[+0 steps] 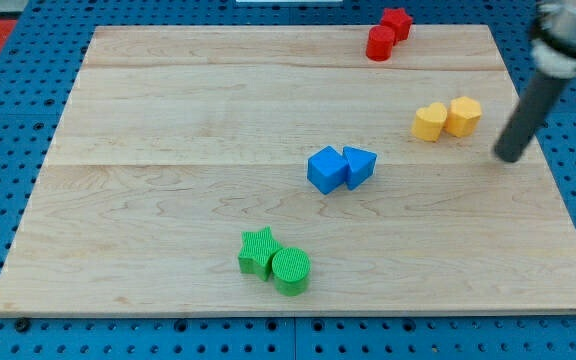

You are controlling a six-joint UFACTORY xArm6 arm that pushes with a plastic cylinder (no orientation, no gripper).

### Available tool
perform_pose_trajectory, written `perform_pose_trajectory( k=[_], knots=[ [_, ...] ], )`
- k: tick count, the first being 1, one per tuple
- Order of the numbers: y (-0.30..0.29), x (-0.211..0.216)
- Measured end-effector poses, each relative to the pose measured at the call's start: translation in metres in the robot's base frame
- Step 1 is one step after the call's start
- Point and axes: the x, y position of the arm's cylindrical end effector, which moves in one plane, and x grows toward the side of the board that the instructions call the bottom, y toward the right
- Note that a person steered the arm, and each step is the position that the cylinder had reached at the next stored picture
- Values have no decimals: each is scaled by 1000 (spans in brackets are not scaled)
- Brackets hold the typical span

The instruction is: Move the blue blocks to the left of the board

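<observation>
Near the middle of the wooden board (168,120), slightly toward the view's right: two blue blocks touching side by side — a blue cube (325,169) on the view's left, a blue wedge-like block (359,165) pressed against its right face. Both well away from the board's left edge.

Below them and toward the view's left, near the bottom edge: a green star (257,251) touching a green cylinder (291,271). Up and to the right of the blue pair: a yellow rounded block (429,122) touching a yellow hexagonal block (463,115). At the view's top, right of centre: a red cylinder (379,43) against a red block (396,22) of unclear shape, at the board's far edge.

At the view's right, my tip (509,157) — rod slanted down from the upper right, end resting over the board just right of the yellow pair, apart from them and well apart from the blue blocks. Touched no block. No jaws on this rod, so nothing to report as apart or together.

Around the board: blue perforated table surface (8,150).
</observation>
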Motion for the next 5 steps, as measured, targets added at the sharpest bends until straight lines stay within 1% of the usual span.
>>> perform_pose_trajectory(
  k=[1,2,3,4,5],
  knots=[
    [-121,-3],
    [-184,-3],
    [-176,-3],
    [-119,2],
    [-183,21]
  ],
)
